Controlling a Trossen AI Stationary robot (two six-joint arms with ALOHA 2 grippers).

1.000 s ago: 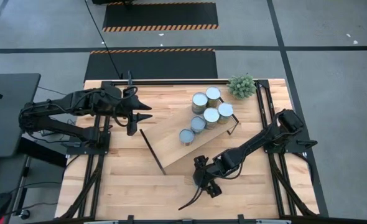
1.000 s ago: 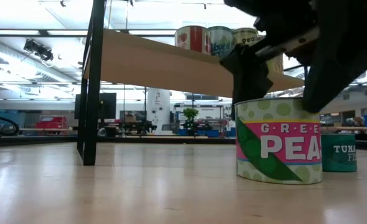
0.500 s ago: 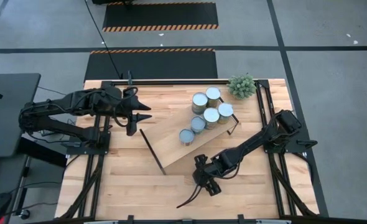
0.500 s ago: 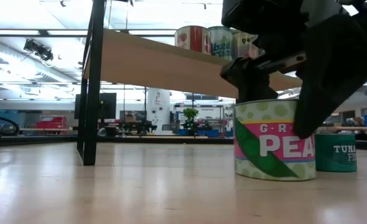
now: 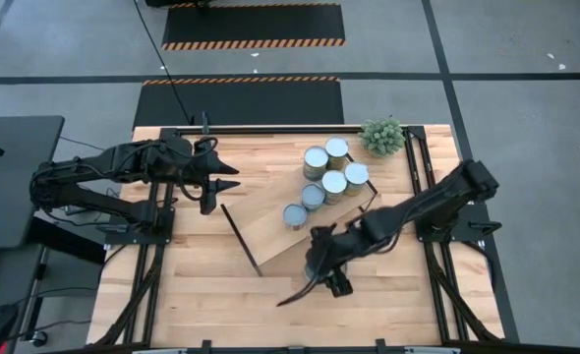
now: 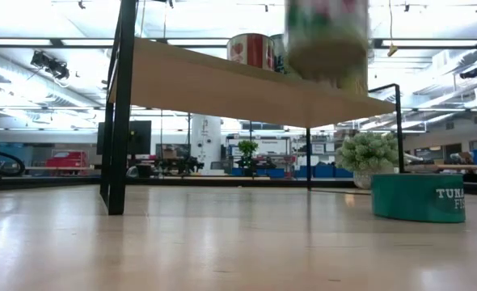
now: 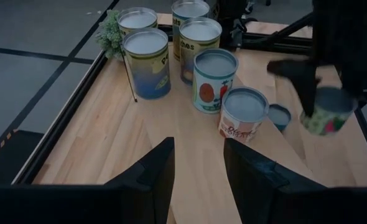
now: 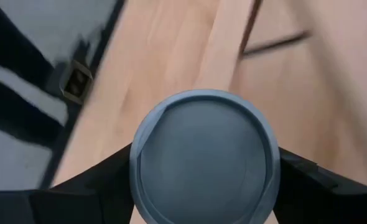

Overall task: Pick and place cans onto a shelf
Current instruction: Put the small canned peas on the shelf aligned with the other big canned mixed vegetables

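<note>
My right gripper (image 5: 319, 264) is shut on a green peas can (image 7: 325, 116), which hangs in the air near the shelf's near edge, at shelf height in the low view (image 6: 327, 36). The shelf (image 5: 270, 236) is a light-wood plank on black rails. Several cans (image 5: 316, 161) stand upright on its right half. A low teal tuna can (image 6: 420, 198) rests on its base on the table. My left gripper (image 7: 199, 180) waits open, high over the table's far left, pointing at the shelf. My right gripper pinches the green peas can between its two fingers (image 8: 102, 177), one on each opposite side of the round wall just under the grey lid (image 8: 205, 155). The fingers slant down from the table's right side. The can hangs top up, lifted clear of the table.
A small green plant (image 5: 382, 136) stands at the table's far right corner, beyond the shelf. The shelf's black rail (image 5: 241, 239) crosses the table's middle. Bare wood lies at the near left (image 5: 192, 295).
My right gripper has taken hold of the green peas can and risen with it, drifting slightly toward the far edge and the shelf. The can, which stood on the table beside the tuna can, is now lifted clear to about shelf height.
</note>
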